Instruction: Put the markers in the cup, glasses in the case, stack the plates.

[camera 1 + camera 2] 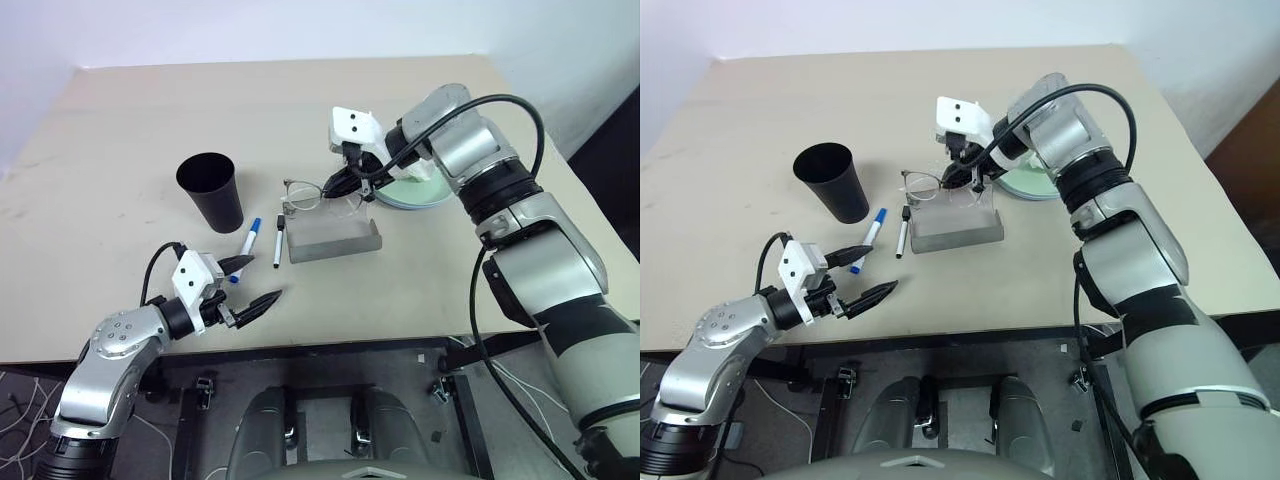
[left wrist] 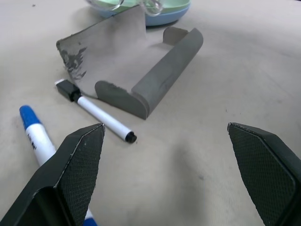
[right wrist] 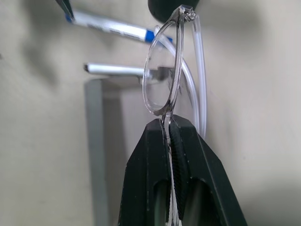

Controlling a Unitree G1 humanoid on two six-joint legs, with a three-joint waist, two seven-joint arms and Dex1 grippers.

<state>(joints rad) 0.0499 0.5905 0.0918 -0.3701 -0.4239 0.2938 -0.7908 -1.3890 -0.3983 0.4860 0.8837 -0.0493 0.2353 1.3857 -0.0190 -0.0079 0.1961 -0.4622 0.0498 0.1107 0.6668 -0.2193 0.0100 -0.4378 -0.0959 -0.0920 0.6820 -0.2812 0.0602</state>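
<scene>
The glasses point(image 1: 318, 192), pinched in the right gripper point(image 1: 340, 183), should be lowered level into the case point(image 1: 333, 238); left gripper point(image 1: 250, 283) jaws stand wide.

You're looking at a lab or test room, not a home: a plain beige table point(image 1: 120, 120) against bare white walls point(image 1: 200, 30), loose cables point(image 1: 20, 400) on the floor point(image 1: 20, 385) by its near edge, and a few staged props spread on top.

Cup point(image 1: 212, 190) left of markers point(image 1: 250, 240), case point(image 1: 332, 238) right, plates point(image 1: 412, 190) behind
</scene>
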